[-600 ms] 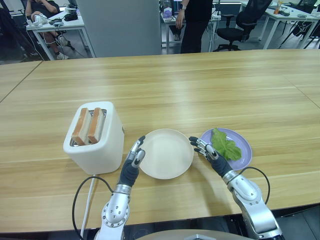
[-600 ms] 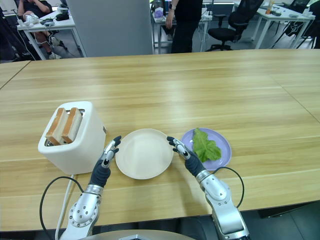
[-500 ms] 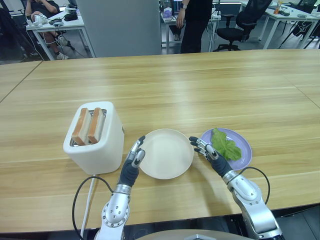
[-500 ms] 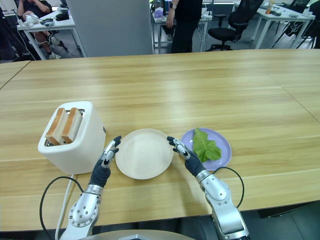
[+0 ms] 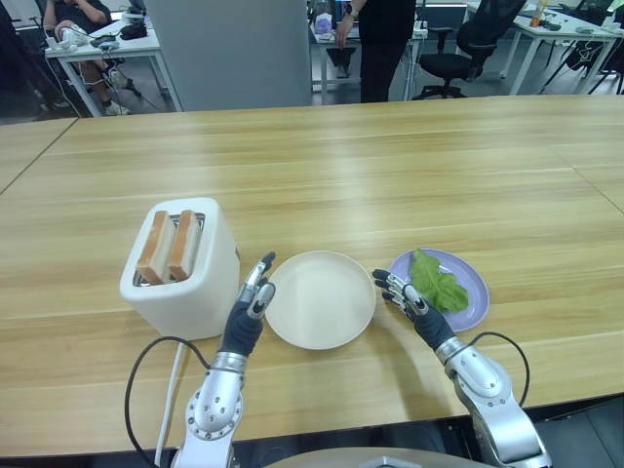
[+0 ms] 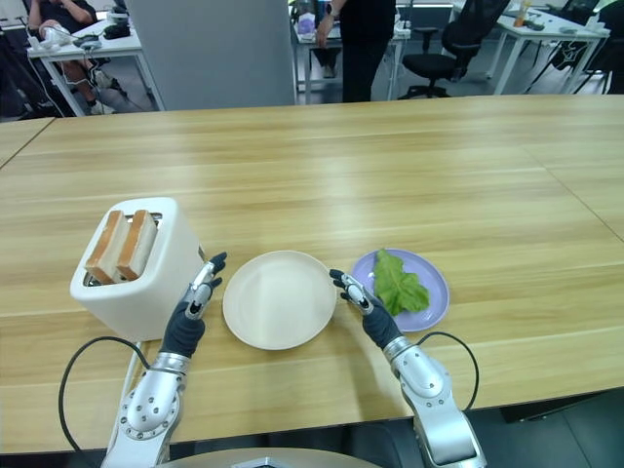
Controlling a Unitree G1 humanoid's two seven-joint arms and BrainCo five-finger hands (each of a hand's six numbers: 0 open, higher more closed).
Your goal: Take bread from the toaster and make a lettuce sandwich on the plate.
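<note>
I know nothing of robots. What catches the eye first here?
Two slices of bread stand in the white toaster at the left. The left hand and right hand, both open, flank a cream plate; right of it, a lettuce leaf lies on a purple plate.

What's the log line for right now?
left hand: open | right hand: open | bread: in toaster | lettuce: on purple plate | white plate: between hands

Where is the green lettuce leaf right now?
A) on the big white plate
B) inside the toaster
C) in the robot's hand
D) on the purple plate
D: the lettuce lies on the purple plate, which sits just to the right of the white plate.
</note>
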